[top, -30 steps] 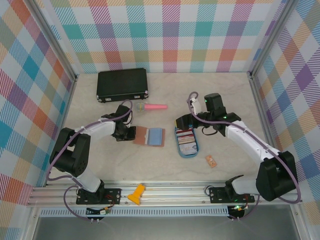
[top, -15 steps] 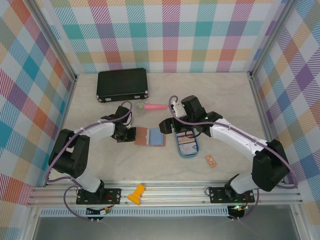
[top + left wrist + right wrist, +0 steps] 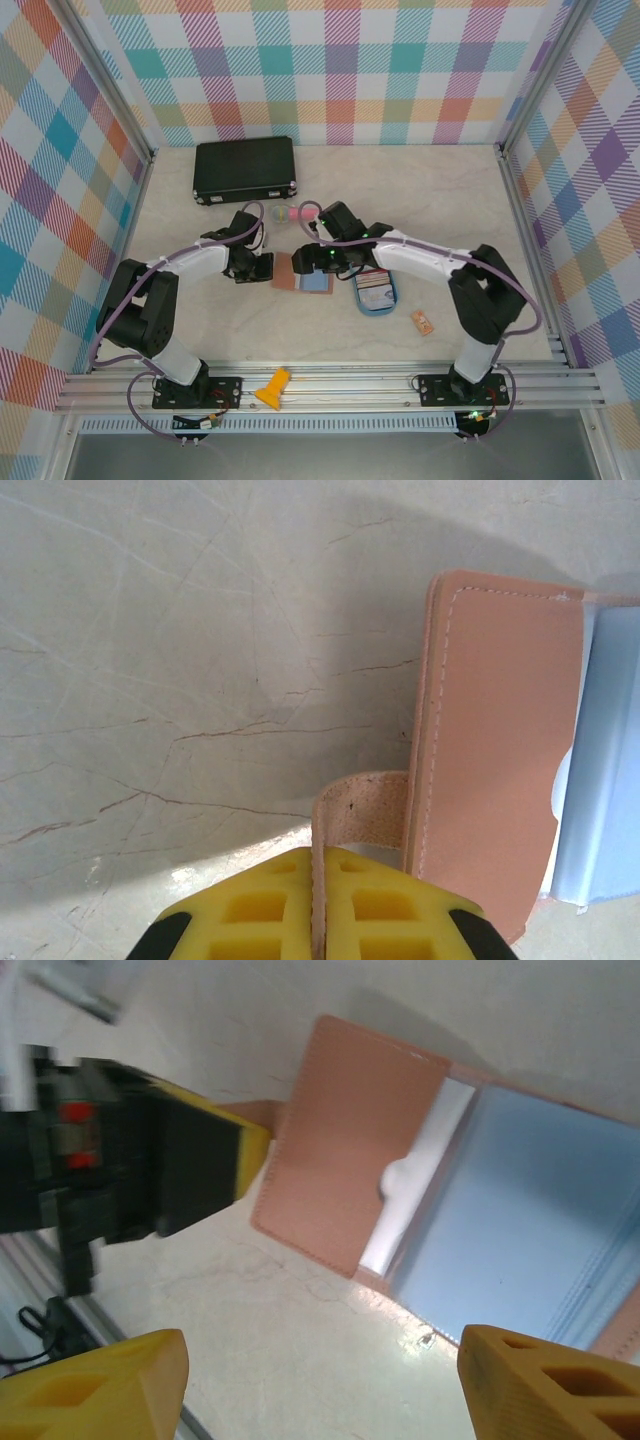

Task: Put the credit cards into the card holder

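You have the left fingers clamped on the tab of the limp card holder, with the right fingers open above it, so expect the soft leather to buckle.

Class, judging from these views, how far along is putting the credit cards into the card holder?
Done: card holder lies open. In hand: left gripper pinches its strap; right gripper hovers open above it, empty. Left: credit cards in the blue tray need slotting in.

No legible text; print on cards perhaps too small
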Controlling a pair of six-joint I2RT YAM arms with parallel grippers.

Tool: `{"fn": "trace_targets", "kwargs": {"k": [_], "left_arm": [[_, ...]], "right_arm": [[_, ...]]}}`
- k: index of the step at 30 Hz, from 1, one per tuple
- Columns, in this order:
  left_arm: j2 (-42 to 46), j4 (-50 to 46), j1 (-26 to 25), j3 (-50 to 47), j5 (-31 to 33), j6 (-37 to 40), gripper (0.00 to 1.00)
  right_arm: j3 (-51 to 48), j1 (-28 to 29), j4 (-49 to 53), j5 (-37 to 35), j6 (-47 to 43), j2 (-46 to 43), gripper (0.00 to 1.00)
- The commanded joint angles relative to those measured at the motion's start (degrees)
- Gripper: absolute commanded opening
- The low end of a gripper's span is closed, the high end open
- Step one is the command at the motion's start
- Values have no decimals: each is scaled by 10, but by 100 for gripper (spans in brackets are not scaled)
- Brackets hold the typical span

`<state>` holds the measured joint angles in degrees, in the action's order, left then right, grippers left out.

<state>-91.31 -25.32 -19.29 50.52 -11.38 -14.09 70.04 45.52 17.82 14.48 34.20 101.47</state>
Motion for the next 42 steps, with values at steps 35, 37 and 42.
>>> {"fn": "trace_targets", "kwargs": {"k": [35, 37, 42], "left_arm": [[8, -5, 6, 3, -27, 1, 4], [9, -7, 6, 4, -26, 1, 4], [8, -10, 6, 6, -24, 0, 3]], "right_arm": [[111, 19, 69, -60, 93, 173, 83], [101, 19, 47, -47, 109, 173, 83], [82, 19, 1, -20, 146, 164, 84]]}}
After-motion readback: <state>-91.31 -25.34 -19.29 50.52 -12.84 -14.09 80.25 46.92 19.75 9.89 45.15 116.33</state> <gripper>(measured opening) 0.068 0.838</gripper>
